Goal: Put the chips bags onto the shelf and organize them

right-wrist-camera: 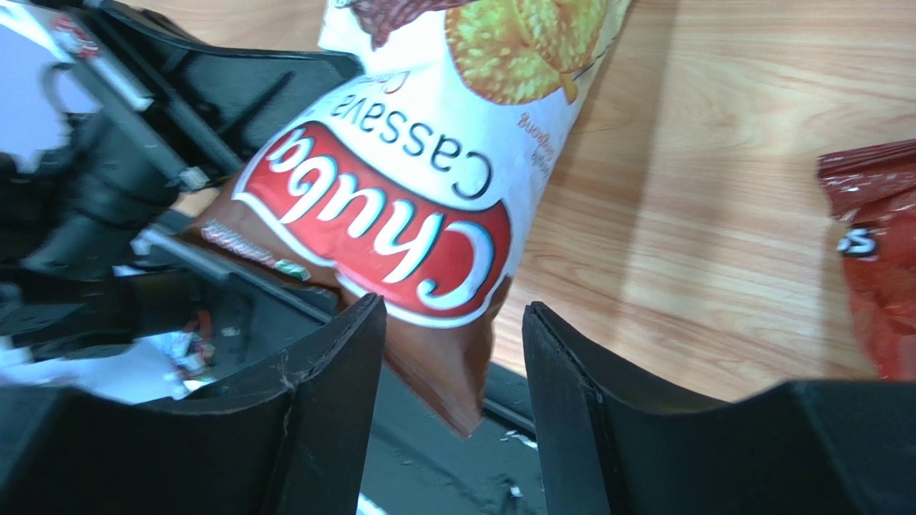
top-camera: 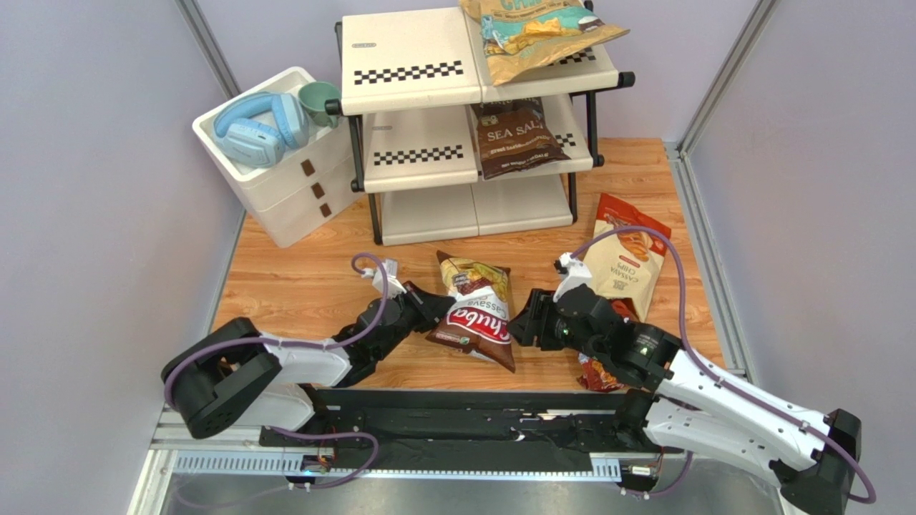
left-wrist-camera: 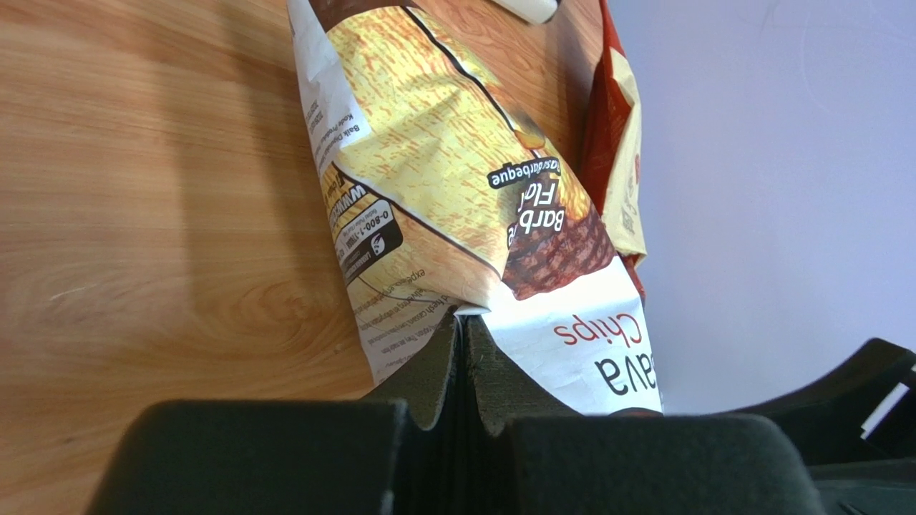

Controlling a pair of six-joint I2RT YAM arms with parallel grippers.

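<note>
The white-red "Chuba" bag (top-camera: 473, 311) (right-wrist-camera: 398, 215) is tilted up off the wood between both arms. My left gripper (top-camera: 435, 306) (left-wrist-camera: 460, 322) is shut on its left side edge (left-wrist-camera: 452, 193). My right gripper (top-camera: 525, 322) (right-wrist-camera: 452, 311) is open, and the bag's brown lower corner hangs beyond its fingers. The shelf (top-camera: 409, 75) stands at the back. A tan-and-teal bag (top-camera: 538, 32) lies on its top tier and the dark "Sea Salt" bag (top-camera: 516, 134) on the middle tier. A cream bag with a red-orange top (top-camera: 629, 258) lies right. The red bag (top-camera: 597, 373) (right-wrist-camera: 876, 268) is partly under my right arm.
A white three-drawer box (top-camera: 274, 177) stands at the back left with blue headphones (top-camera: 258, 127) and a green cup (top-camera: 319, 102) on top. The black base rail (top-camera: 462, 413) runs along the near edge. Grey walls close in both sides.
</note>
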